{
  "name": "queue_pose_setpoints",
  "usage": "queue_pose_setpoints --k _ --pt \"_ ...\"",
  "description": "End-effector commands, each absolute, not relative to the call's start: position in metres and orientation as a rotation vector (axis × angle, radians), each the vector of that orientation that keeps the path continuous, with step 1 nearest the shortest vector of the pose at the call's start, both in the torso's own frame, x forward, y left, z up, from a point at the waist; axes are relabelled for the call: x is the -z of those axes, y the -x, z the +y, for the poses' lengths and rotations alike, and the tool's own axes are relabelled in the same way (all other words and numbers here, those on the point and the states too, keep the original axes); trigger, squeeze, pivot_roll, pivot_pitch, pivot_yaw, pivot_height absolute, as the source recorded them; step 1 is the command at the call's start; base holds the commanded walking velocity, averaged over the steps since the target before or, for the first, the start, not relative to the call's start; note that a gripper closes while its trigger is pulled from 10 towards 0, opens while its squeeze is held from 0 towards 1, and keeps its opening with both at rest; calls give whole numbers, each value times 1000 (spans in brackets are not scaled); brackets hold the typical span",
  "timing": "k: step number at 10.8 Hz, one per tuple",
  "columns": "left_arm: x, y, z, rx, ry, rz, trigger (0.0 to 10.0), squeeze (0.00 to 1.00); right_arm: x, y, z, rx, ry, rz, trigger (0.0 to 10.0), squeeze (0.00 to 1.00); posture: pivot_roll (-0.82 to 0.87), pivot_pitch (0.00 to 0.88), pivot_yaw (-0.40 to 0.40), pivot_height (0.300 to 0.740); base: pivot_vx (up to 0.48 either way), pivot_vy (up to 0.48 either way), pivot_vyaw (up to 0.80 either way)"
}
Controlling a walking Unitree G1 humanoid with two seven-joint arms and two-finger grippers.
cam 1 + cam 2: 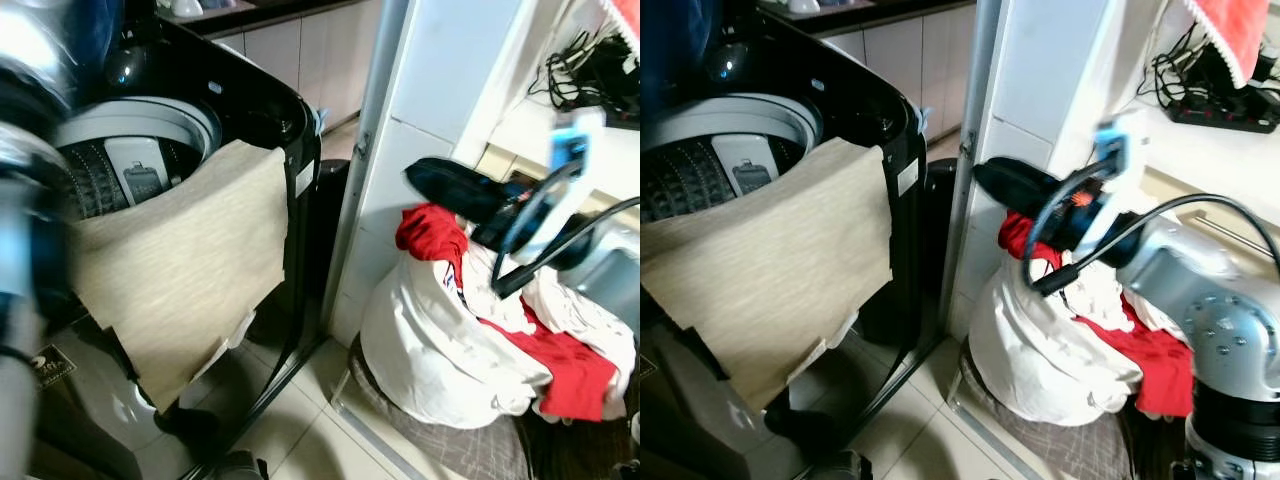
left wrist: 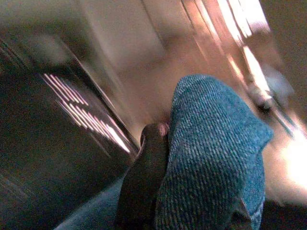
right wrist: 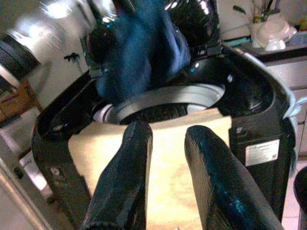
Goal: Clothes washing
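A black top-loading washing machine [image 1: 270, 110] stands open at the left, its grey drum [image 1: 140, 150] in sight. A beige cloth [image 1: 190, 260] hangs over its front rim. My left gripper [image 3: 144, 24] is up above the drum, shut on a blue denim garment [image 2: 216, 153] that dangles over the opening [image 3: 139, 62]; one black finger [image 2: 144, 177] presses against the fabric. My right gripper [image 1: 420, 178] is open and holds nothing. It hovers above a pile of white laundry [image 1: 440, 350] and red laundry [image 1: 430, 232] on a raised seat to the right.
A white post and wall panel [image 1: 375, 150] separates the washer from the laundry pile. The pile rests on a grey checked fabric [image 1: 450, 445]. A white ledge at the right carries a power strip with cables [image 1: 590, 70]. Pale cabinets [image 1: 290, 50] stand behind the washer.
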State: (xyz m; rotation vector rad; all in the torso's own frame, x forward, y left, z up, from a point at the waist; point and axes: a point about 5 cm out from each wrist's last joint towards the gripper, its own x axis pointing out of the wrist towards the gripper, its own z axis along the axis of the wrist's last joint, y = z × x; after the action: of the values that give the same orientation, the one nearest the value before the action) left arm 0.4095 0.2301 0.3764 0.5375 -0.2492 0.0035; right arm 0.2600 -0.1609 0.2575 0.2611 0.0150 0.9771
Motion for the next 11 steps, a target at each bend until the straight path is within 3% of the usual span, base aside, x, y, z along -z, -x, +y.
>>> queue_pose_setpoints --k 1,3,4,5,7,11 --pt "-363 -413 230 32 -515 -165 10000 0 -258 -258 -161 -969 -219 21 10000 0 -64 17 -42 740 0 0 0" --pt "-298 -416 242 28 -517 157 10000 0 -250 -253 -153 -1001 -182 62 10000 0 -74 18 -37 740 0 0 0" --pt "-283 -414 249 20 -574 254 10000 914 -249 -250 -152 -1014 -175 71 10000 0 -78 18 -34 740 0 0 0" --pt "-280 -413 252 11 -604 281 10000 1000 -248 -249 -151 -1017 -173 71 10000 0 -78 18 -34 740 0 0 0" --pt "-281 -408 266 19 -880 392 10000 1000 -247 -247 -154 -1017 -164 79 10000 0 -79 19 -36 740 0 0 0" --pt "-286 -404 274 42 -1032 500 10000 1000 -244 -249 -157 -1005 -136 95 10000 0 -72 17 -38 740 0 0 0"
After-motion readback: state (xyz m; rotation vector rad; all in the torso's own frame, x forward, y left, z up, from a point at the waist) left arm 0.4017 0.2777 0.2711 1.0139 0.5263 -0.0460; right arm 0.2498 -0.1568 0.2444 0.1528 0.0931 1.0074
